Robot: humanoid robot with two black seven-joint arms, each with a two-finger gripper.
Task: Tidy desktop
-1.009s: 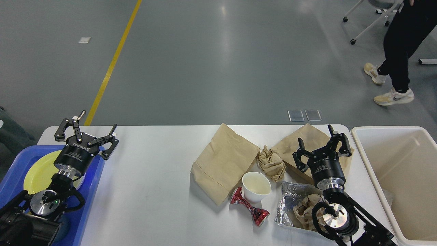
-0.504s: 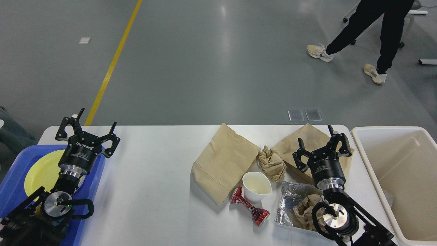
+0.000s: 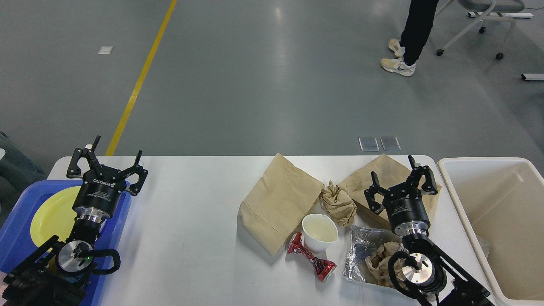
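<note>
The white desktop (image 3: 191,221) holds litter right of centre: a flat brown paper bag (image 3: 278,202), a second brown bag (image 3: 374,178) at the back right, a crumpled brown paper ball (image 3: 338,203), a white paper cup (image 3: 319,231), a crushed red can (image 3: 310,258) and a foil wrapper with crumpled paper (image 3: 372,259). My left gripper (image 3: 114,155) is open and empty over the desktop's back left corner. My right gripper (image 3: 393,175) is open and empty above the second brown bag.
A blue tray (image 3: 21,212) with a yellow plate (image 3: 51,212) sits at the left edge under my left arm. A cream plastic bin (image 3: 501,225) stands off the right end. A person (image 3: 408,38) walks on the floor beyond, near a wheeled chair (image 3: 480,17).
My left gripper has swung slightly and its empty fingers point more upright. The right arm has not moved. The person behind has walked leftward.
</note>
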